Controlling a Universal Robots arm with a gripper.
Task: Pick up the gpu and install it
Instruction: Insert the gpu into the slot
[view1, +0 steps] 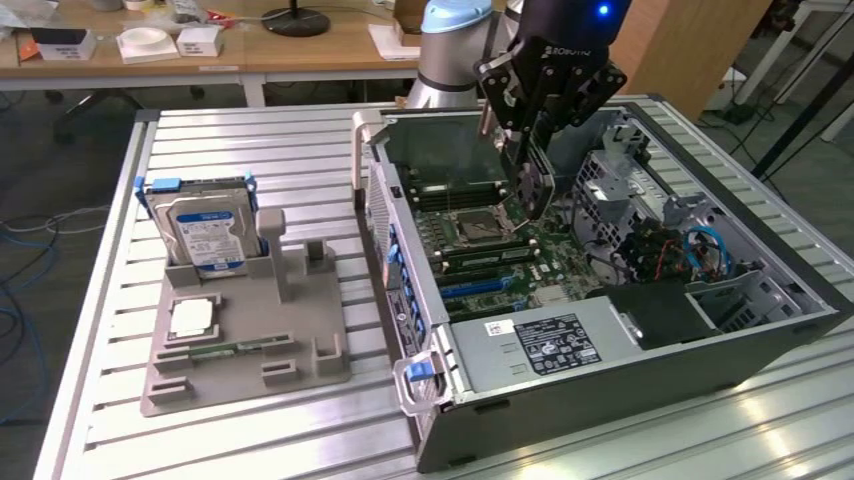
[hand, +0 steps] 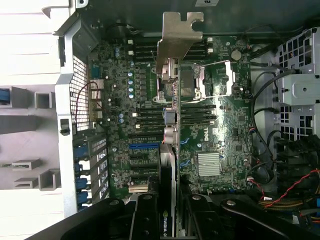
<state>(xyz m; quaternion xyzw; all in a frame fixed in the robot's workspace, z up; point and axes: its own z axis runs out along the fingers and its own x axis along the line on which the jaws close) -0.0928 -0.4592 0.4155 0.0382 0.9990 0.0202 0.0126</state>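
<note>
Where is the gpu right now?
The gpu hangs gripped in the fingers above the motherboard, inside the open computer case on the exterior view's right.

- The gpu (hand: 167, 165) has a bare, silvery sheet-metal end bracket (hand: 177, 35) with a dull shine.
- The gripper (hand: 169, 212) is black and faintly glossy.
- The table (view1: 240, 130) is ribbed, pale brushed metal.
- The computer case (view1: 667, 390) is sheet metal, dark and smooth outside.
- The holder (view1: 240, 375) is matt grey plastic.
- The hard drive (view1: 200, 235) is silvery metal with a glossy label.
</note>
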